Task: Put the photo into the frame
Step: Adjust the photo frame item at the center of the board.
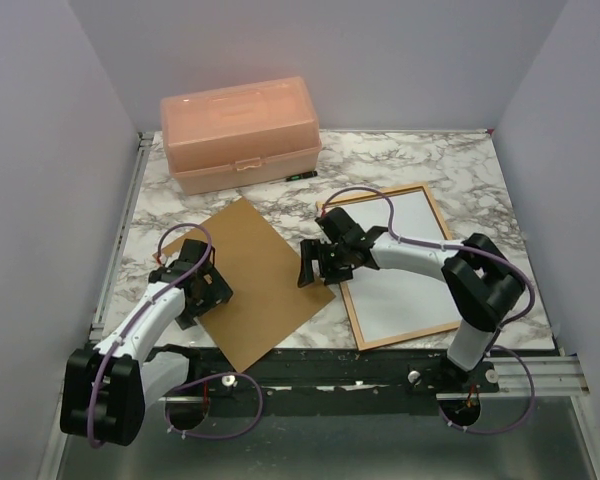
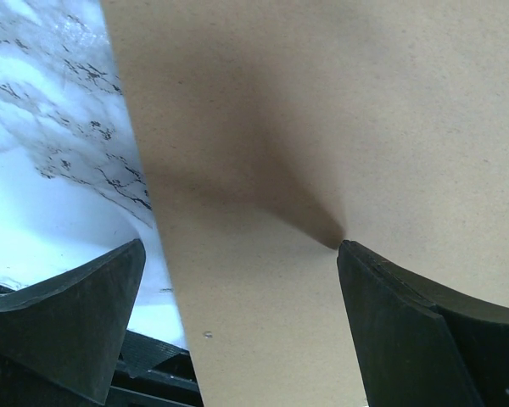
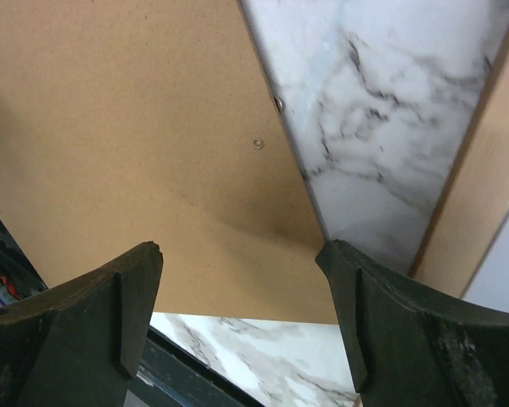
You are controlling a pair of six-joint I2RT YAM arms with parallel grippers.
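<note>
Hovering wide open and empty, the left gripper (image 1: 208,288) and right gripper (image 1: 320,266) could shove the backing board (image 1: 255,295) into the frame (image 1: 410,337), dislodging the photo (image 1: 405,265).

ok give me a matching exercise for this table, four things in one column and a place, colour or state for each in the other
Things:
1 pink box
2 backing board
3 frame
4 photo

Descriptions:
a white side up
b far left, lid shut
c plain brown, left of the frame
d orange-brown, around the photo

Pairs: 1-b, 2-c, 3-d, 4-a
</note>
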